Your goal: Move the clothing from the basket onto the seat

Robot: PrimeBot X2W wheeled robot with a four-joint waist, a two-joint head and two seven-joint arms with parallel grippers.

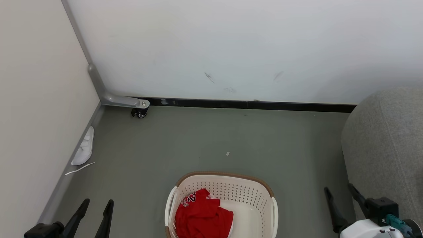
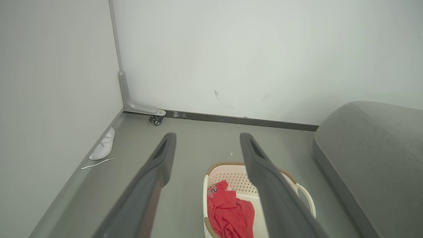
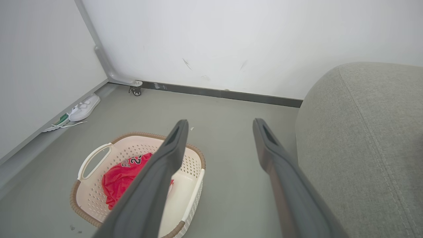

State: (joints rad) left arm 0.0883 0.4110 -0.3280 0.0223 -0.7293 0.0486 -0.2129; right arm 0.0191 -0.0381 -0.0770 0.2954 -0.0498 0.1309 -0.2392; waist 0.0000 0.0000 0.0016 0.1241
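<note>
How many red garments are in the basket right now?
1 visible: a crumpled red jersey in the left half of the basket. Its folds may hide more pieces.

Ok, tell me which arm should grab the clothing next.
Left, probably. The clothing lies in the left half of the basket, nearer the left gripper, which is open. The right gripper, also open, sits farther off, beside the sofa.
</note>
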